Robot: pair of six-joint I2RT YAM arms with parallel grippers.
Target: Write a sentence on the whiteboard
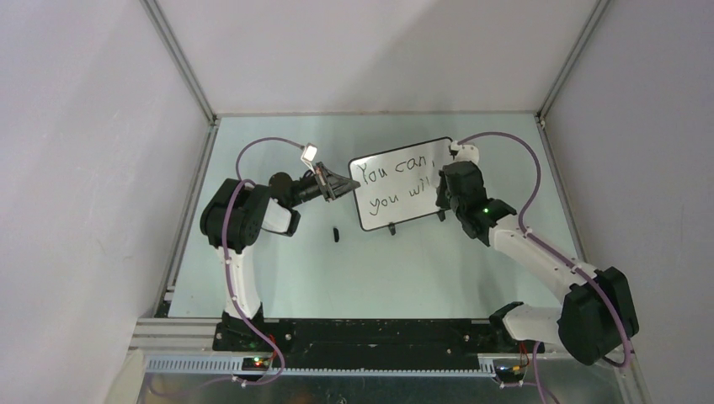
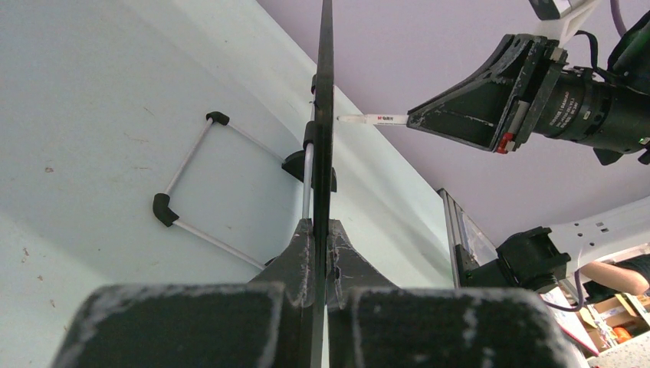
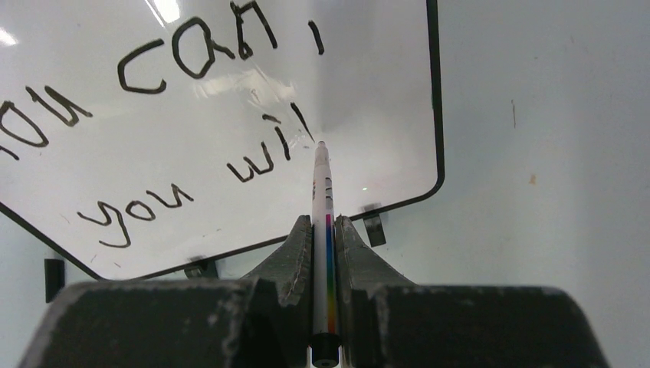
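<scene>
Whiteboard (image 1: pixel 404 215) stands upright mid-table, one side edge pinched in your left gripper (image 2: pixel 322 230); the sentence (image 1: pixel 391 174) reaches "you wil"; your right gripper (image 3: pixel 325 230) clamps the marker (image 3: pixel 322 188), tip at the board; next, I judge, finish "will" and dot the full stop.

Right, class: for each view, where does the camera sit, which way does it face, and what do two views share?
Top external: overhead behind the robot, looking down at the table; left arm and right arm show.
Left wrist: looks along the left gripper, shut on the whiteboard edge, toward the right gripper.
Right wrist: faces the sentence; its fingers hold the marker.
Both wrist views share the marker.
</scene>
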